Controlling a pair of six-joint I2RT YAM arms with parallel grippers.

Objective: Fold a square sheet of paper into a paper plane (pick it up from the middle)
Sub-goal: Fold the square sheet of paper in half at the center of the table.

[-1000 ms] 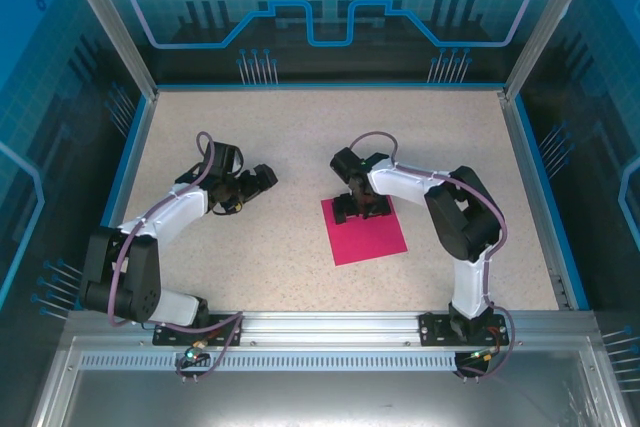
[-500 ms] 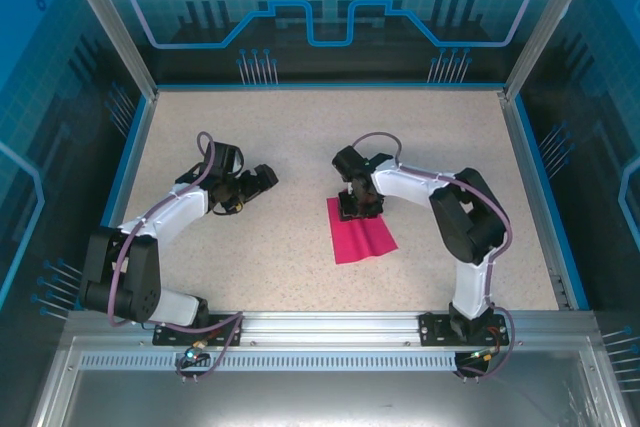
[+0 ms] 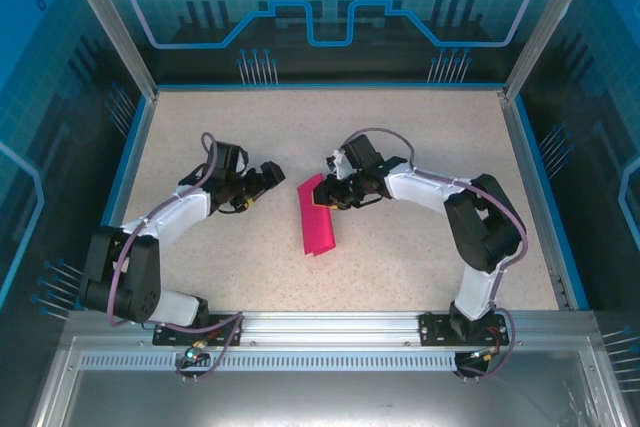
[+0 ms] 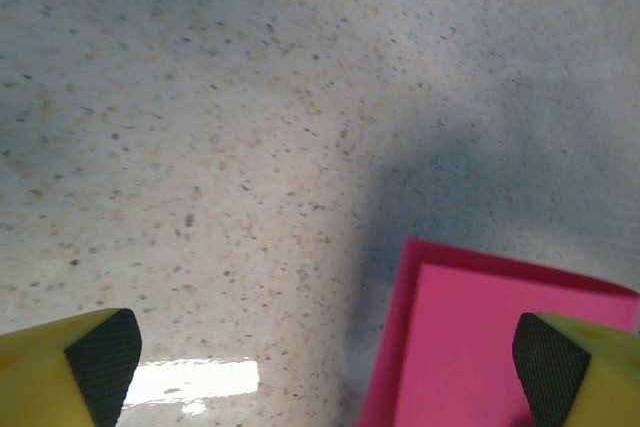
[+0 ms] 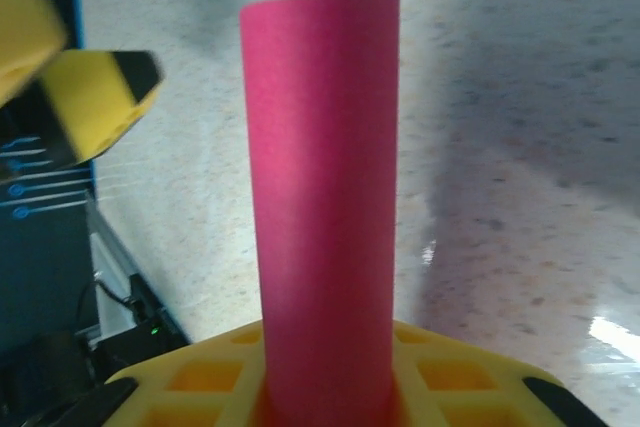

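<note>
The square sheet of paper (image 3: 318, 219) is magenta-pink, bowed into a narrow curved strip and raised off the table. My right gripper (image 3: 332, 193) is shut on its far end. In the right wrist view the sheet (image 5: 320, 177) rises from between the yellow fingers (image 5: 470, 387) like a rounded column, and my right gripper (image 5: 325, 402) pinches its base. My left gripper (image 3: 262, 180) stands open just left of the sheet. In the left wrist view the left gripper (image 4: 325, 372) has nothing between its black pads (image 4: 100, 357), and the sheet's corner (image 4: 500, 337) reaches toward the right-hand pad.
The speckled table (image 3: 220, 122) is ringed by a blue rim (image 3: 130, 147) and metal posts. A yellow finger of the left gripper (image 5: 95, 97) shows at the upper left of the right wrist view, close to the sheet.
The right gripper has lifted the sheet from flat on the table and swung it left toward the left gripper; the sheet has bowed into a narrow strip. The left gripper has edged right.
</note>
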